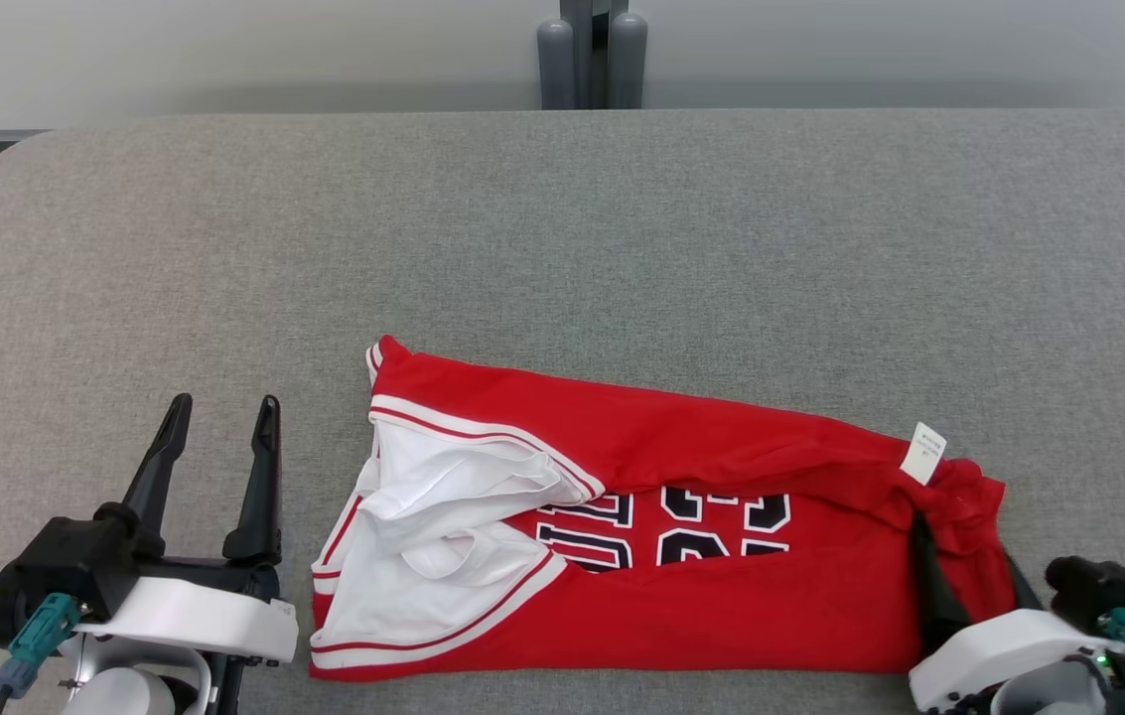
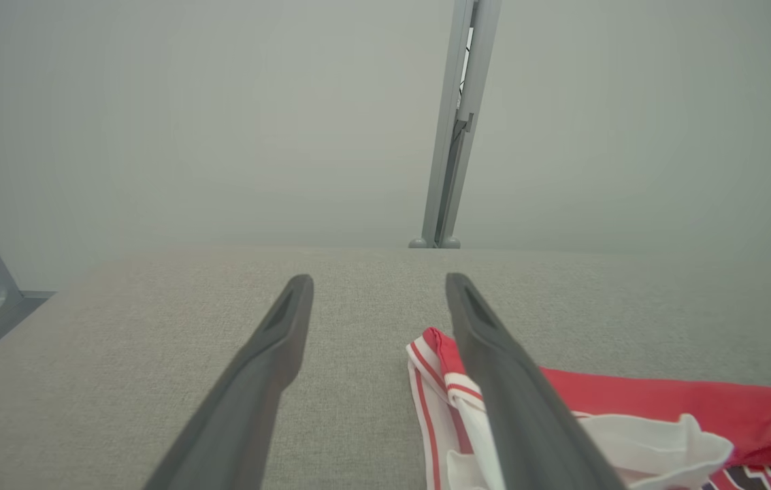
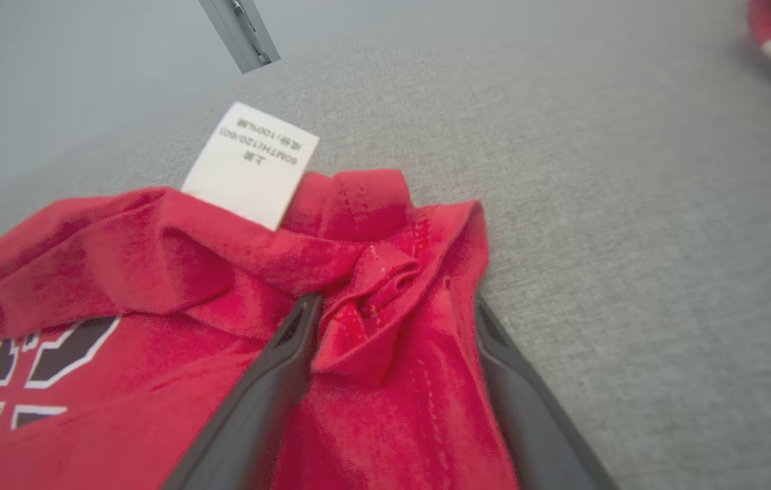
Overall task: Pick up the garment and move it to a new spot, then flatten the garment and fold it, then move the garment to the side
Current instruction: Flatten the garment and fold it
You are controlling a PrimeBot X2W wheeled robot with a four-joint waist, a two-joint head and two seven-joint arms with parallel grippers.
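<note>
Jersey (image 3: 154,395) end bunched between wide-open right gripper (image 3: 392,306), not pinched.
Lying folded lengthwise near front of desk (image 1: 562,248), rumpled; left gripper (image 1: 224,412) wide, just beside. Judged: fold mostly done, move aside pending.

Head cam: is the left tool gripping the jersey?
No, the left tool stands open over the grey surface beside the jersey, with nothing in it.

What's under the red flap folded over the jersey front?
Black, white-edged lettering on the jersey shows below the flap; its upper part is covered, so it cannot be read.
</note>
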